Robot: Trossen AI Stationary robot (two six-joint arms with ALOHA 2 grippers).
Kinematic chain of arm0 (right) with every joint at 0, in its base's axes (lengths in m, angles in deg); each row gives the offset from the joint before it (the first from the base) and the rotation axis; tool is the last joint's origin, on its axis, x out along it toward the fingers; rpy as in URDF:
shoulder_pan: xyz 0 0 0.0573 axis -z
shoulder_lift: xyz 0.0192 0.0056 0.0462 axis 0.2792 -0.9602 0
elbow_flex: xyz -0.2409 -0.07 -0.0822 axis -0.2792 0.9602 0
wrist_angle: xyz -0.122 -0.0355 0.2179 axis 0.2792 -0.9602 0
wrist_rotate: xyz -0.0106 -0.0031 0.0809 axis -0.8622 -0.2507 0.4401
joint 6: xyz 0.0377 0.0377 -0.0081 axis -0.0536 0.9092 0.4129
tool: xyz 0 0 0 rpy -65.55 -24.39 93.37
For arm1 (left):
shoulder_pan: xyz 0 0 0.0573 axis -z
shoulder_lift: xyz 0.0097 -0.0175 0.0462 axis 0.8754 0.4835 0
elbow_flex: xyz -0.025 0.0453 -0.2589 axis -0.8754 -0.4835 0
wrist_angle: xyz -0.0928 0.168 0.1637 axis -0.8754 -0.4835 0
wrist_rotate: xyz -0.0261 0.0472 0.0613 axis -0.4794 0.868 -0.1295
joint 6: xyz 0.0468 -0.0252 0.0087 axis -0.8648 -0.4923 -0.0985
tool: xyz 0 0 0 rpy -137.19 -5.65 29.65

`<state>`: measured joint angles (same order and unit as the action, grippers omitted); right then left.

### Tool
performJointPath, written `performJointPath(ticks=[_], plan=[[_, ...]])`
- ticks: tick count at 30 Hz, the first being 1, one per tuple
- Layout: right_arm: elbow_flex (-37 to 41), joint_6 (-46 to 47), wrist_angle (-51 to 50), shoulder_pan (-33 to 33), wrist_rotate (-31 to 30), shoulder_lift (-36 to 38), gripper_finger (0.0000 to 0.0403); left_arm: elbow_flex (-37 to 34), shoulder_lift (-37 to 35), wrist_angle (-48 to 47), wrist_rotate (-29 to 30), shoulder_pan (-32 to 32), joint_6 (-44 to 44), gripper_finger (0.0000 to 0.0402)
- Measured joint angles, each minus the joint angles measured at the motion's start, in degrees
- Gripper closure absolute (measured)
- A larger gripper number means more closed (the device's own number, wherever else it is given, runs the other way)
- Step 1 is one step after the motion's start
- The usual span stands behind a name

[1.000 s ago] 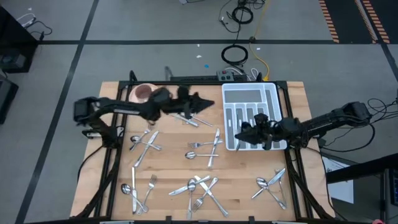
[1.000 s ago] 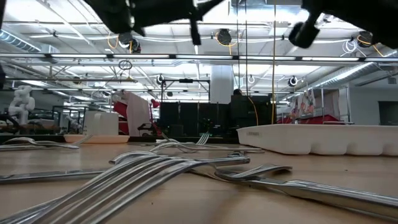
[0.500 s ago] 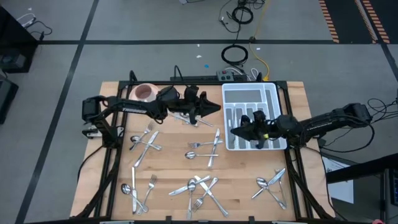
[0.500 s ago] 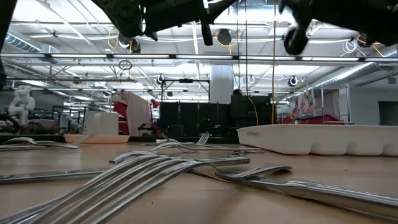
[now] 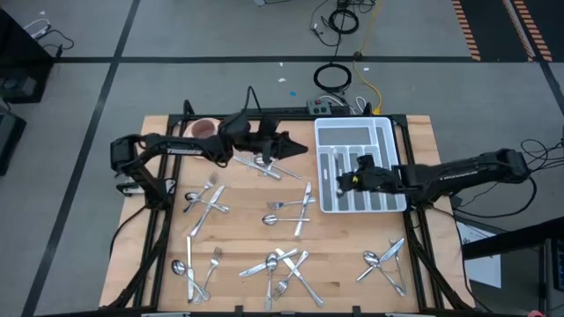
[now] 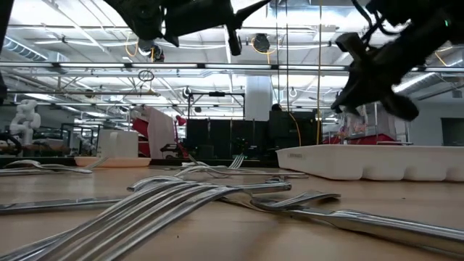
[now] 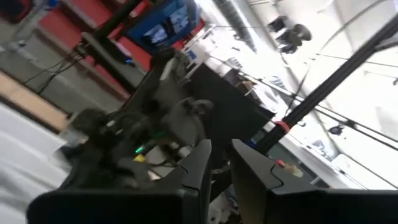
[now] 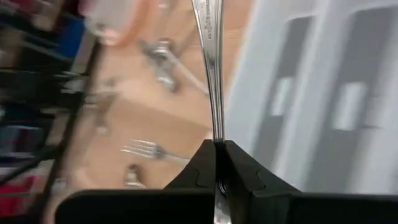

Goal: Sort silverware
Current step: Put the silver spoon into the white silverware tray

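Observation:
Forks, spoons and knives of the silverware lie in loose heaps on the wooden table (image 5: 238, 229): one heap at the middle (image 5: 286, 207), one at the left (image 5: 204, 198), one near the front (image 5: 282, 264), one at the right front (image 5: 383, 260). My right gripper (image 5: 345, 181) hangs over the left compartments of the white tray (image 5: 352, 123), shut on one silver piece (image 8: 211, 74). My left gripper (image 5: 304, 151) hovers above the table just left of the tray. A narrow gap shows between its fingers (image 7: 221, 168), with nothing in it. My right gripper pinches the piece's patterned handle (image 8: 217, 134) between its two fingers. The fingers slant down from the table's right side, and the piece runs on straight ahead of them. It is lifted clear above the tray's left edge. Its far end lies outside the wrist view.
A pink bowl (image 5: 204, 129) stands at the far left corner of the table. A few more pieces (image 5: 264, 167) lie under my left arm. The tray's wall (image 6: 362, 161) rises at the right in the low view, behind forks lying near the camera (image 6: 181, 199).
My right gripper has tipped its fingers steeply downward and sunk a lot over the tray's left compartments, still shut on the silver piece.

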<state>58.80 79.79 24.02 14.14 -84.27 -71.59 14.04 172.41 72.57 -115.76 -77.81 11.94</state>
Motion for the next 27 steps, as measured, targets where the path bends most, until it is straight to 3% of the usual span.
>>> performJointPath(ticks=[6, 10, 18, 27], plan=[[-23.42, 4.95, -49.75, 1.28, -4.25, -7.88, 0.0403, 0.02, -5.27, -14.18, 2.69, -2.04, -5.16, 0.0337], [-32.95, 5.62, -67.38, 2.29, -5.69, -15.14, 0.0403, 0.00, -7.66, -24.21, 6.50, -2.44, -10.49, 0.0337], [-32.02, 3.83, -71.30, 2.85, -1.65, -30.59, 0.0403, 0.00, -8.81, -33.82, 7.80, -2.37, -12.10, 0.0337], [-29.82, 1.04, -71.40, 2.85, -0.46, -47.73, 0.0403, 0.00, -8.81, -35.17, 7.80, -2.33, -12.10, 0.0337]])
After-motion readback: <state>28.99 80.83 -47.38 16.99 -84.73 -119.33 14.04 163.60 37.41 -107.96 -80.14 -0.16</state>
